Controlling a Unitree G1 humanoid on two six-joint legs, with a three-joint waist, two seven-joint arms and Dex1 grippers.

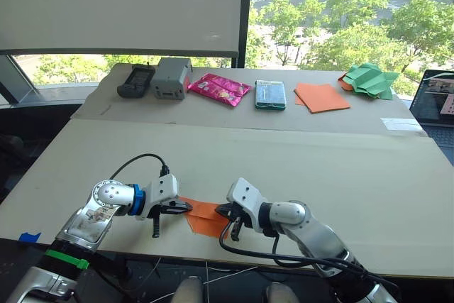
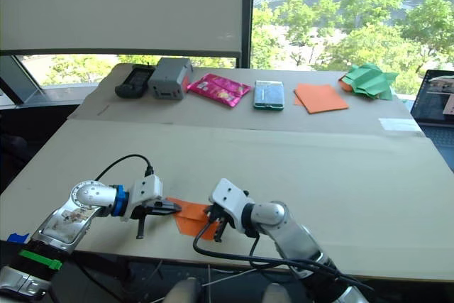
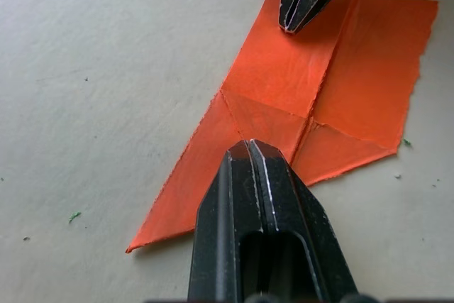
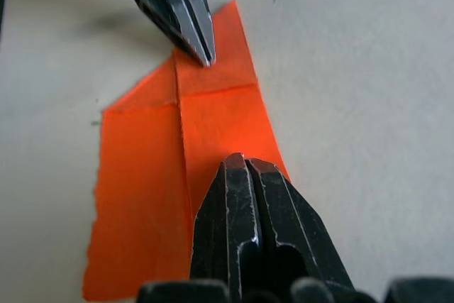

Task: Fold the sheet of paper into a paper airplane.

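The orange sheet of paper (image 1: 204, 218) lies flat near the table's front edge, folded along a centre crease into a pointed shape with triangular flaps (image 3: 284, 97). My left gripper (image 1: 186, 207) is shut, its tip resting on the sheet's left part near the point (image 3: 252, 148). Facing it from the right, my right gripper (image 1: 225, 211) is shut too, its tip (image 4: 245, 164) pressed on the panel beyond the centre crease. The two tips point at each other, a short stretch of paper (image 4: 213, 118) between them.
Along the far side stand a black device (image 1: 135, 80), a grey box (image 1: 172, 77), a pink packet (image 1: 218, 89), a teal pack (image 1: 270, 94), smooth orange sheets (image 1: 321, 96) and green crumpled paper (image 1: 369, 79). A laptop (image 1: 436, 101) sits at the far right.
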